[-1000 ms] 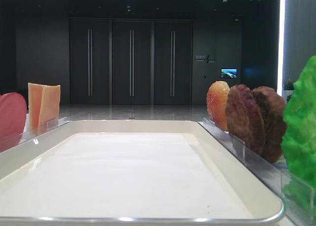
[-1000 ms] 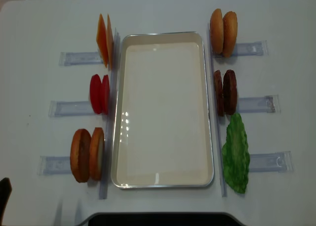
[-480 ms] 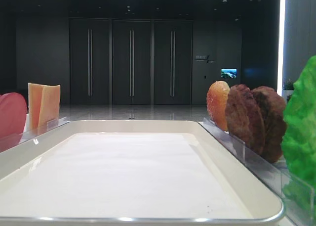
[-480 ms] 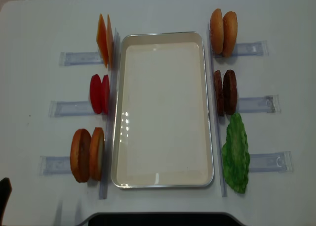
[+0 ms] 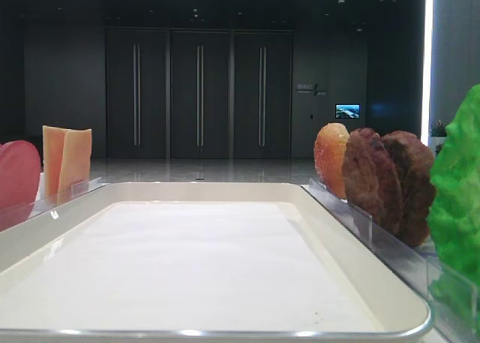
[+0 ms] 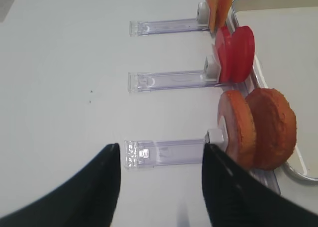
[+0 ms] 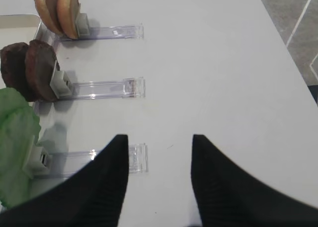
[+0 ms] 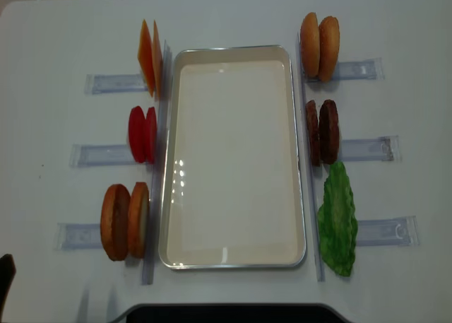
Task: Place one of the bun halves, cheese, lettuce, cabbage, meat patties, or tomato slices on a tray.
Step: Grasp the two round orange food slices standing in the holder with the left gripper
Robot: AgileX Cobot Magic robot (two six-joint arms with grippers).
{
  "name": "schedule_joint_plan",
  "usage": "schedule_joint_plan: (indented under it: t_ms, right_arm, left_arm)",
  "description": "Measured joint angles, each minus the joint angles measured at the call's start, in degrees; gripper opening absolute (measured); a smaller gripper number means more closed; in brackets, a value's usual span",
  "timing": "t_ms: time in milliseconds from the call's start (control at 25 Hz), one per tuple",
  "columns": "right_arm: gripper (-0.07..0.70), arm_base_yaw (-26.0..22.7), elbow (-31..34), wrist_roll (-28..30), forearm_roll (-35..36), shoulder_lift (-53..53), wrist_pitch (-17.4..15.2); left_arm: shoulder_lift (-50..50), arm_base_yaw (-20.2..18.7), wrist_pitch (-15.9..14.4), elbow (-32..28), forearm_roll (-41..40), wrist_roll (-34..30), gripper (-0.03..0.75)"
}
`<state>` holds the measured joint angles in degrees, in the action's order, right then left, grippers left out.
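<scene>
Both grippers, left [image 6: 161,187] and right [image 7: 159,182], sit partly open and empty, same as a second ago, so nothing's started. I'd say grab the buns [image 6: 258,129] just beside the bare tray [image 8: 300,196].

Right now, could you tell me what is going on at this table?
Nothing is being handled yet. The tray sits empty in the middle, with the bun halves, tomato slices, cheese, meat patties and lettuce standing in clear holders along both sides. The left gripper and right gripper hover open over bare table, holding nothing.
</scene>
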<state>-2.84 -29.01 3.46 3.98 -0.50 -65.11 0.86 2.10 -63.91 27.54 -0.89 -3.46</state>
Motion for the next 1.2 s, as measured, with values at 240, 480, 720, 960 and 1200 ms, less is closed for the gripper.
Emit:
schedule_joint_plan:
  t_ms: [240, 480, 720, 960, 1200]
  right_arm:
    - [0.290, 0.0, 0.0, 0.0, 0.0, 0.0, 0.0]
    - [0.290, 0.0, 0.0, 0.0, 0.0, 0.0, 0.0]
    - [0.290, 0.0, 0.0, 0.0, 0.0, 0.0, 0.0]
    - [0.290, 0.0, 0.0, 0.0, 0.0, 0.0, 0.0]
    - [0.290, 0.0, 0.0, 0.0, 0.0, 0.0, 0.0]
  left_arm:
    - [-5.6, 0.0, -4.6, 4.0, 0.1, 3.5, 0.408]
    - [-22.6, 0.0, -7.5, 9.3, 0.2, 9.1, 0.408]
    - [-40.9, 0.0, -7.5, 15.4, 0.9, 10.0, 0.408]
    - [-55.2, 0.0, -6.9, 17.5, 3.1, 10.0, 0.408]
    - [-61.0, 0.0, -3.7, 17.6, 3.2, 10.0, 0.408]
